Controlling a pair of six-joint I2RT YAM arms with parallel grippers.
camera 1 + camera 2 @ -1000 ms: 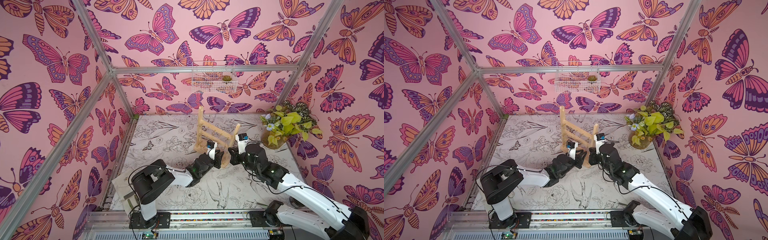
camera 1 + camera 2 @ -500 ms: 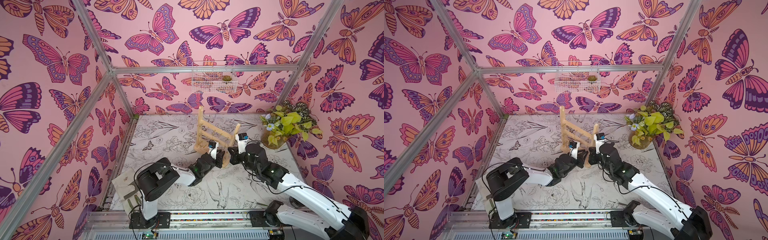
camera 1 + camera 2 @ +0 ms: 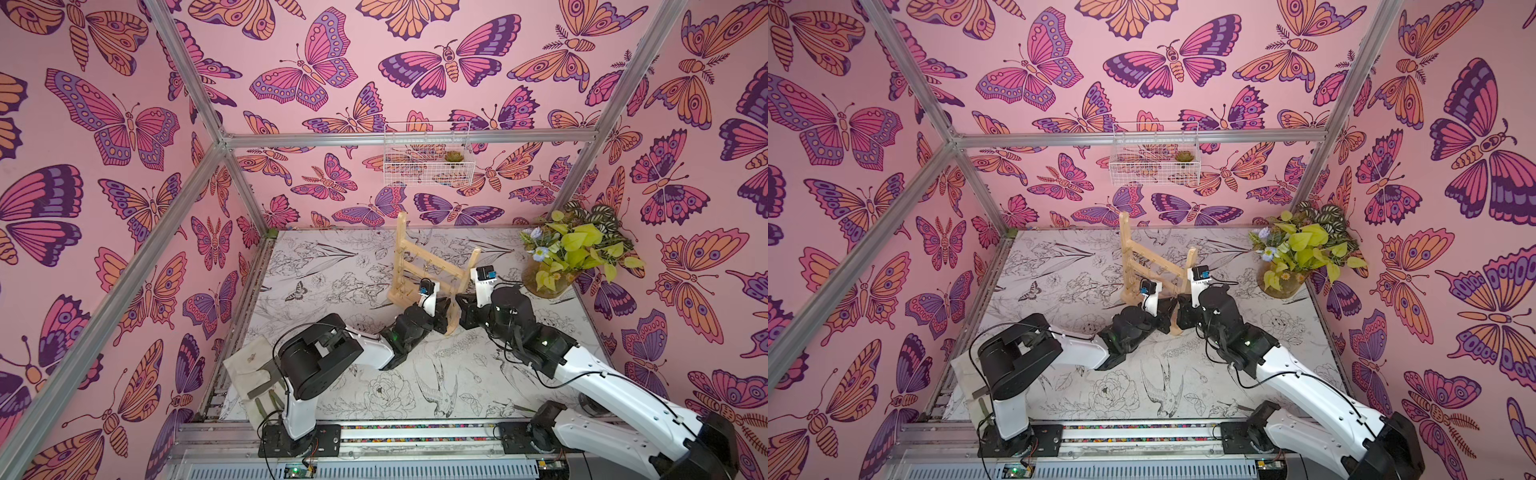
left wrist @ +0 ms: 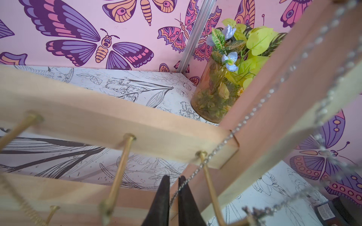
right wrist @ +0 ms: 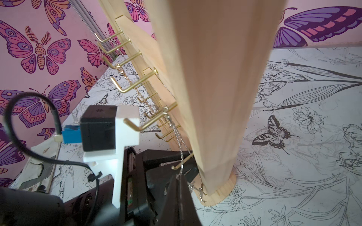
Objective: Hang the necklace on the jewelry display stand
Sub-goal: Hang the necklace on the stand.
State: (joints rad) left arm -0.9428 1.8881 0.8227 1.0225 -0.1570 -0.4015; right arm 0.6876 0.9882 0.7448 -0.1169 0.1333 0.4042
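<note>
The jewelry display stand [image 3: 432,259] [image 3: 1154,262], a pale wooden ladder rack with gold hooks, stands mid-table, and both grippers are well above the table at its near end. The necklace [image 4: 244,121], a thread-thin silvery-looking chain, runs along an upright, passes a gold hook [image 4: 203,156] and goes down between my left gripper's [image 4: 174,177] [image 3: 444,311] dark fingers, which are still closing on it. From another hook [image 5: 166,113] the necklace [image 5: 177,135] drops straight into my right gripper [image 5: 178,176] [image 3: 462,308], which is shut on it. A small pendant [image 5: 201,192] lies on the stand's base [image 5: 221,191].
A gold chain [image 5: 137,92] hangs from a hook further along the rack. A vase of green leaves and blue flowers [image 3: 577,257] stands at the back right. A white wire basket [image 3: 428,160] hangs on the back wall. A cloth bag [image 3: 253,374] lies by the left arm's base.
My left gripper's jaws have narrowed around the chain but are not yet shut. The left arm has shifted a little. The right arm and the stand have stayed in place.
</note>
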